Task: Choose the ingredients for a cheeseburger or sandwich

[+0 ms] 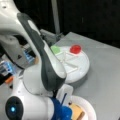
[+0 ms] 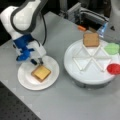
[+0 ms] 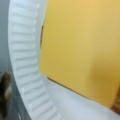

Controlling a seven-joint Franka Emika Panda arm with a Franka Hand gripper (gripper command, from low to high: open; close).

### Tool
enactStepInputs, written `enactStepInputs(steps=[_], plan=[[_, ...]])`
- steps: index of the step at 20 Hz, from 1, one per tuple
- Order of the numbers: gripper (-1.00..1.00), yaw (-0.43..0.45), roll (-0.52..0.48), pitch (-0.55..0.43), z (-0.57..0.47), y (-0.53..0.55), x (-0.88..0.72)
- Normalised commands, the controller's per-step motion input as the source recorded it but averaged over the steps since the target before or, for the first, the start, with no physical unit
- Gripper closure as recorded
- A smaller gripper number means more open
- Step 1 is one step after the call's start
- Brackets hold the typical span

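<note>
From my station: the gripper [image 2: 37, 60] hangs low over the plate [image 2: 26, 82], at the upper-left corner of the stack [image 2: 41, 72]. I cannot tell how far the claw is open or whether it has hold of anything; the fingers are dark and small against the plate.

The stack sits near the plate's middle, yellow cheese [image 2: 41, 71] on top with a brown edge showing under it. In the wrist view the cheese [image 3: 80, 47] fills most of the frame, and the plate's ribbed rim [image 3: 25, 62] curves down the left side. A sliver of brown shows at the bottom right there.

In a front view the arm [image 1: 45, 62] blocks most of the plate [image 1: 88, 106]; only a tan corner of the stack [image 1: 77, 111] shows beside the blue wrist.

On a front view's right stands the white divided tray [image 2: 85, 75]. 1 bread square [image 2: 91, 39] lies in its top wedge. The green piece [image 2: 111, 48] and the red disc [image 2: 114, 68] sit in wedges at its right side. Tray and plate are apart on the grey table [image 2: 62, 100].
</note>
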Motion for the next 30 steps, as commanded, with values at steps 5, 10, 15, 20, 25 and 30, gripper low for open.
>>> enactStepInputs(steps=[5, 10, 15, 20, 25, 30], plan=[[-1.00, 0.013, -0.101, -0.118, -0.04, 0.09, -0.09], [-1.00, -0.015, -0.115, -0.085, 0.03, 0.13, -0.13], [-1.00, -0.077, -0.156, -0.006, 0.18, 0.23, -0.26], [-1.00, -0.141, -0.227, 0.079, 0.22, 0.31, -0.36], [-1.00, -0.242, -0.415, 0.099, 0.24, 0.46, -0.38], [-1.00, -0.226, -0.655, 0.070, 0.22, 0.51, -0.34]])
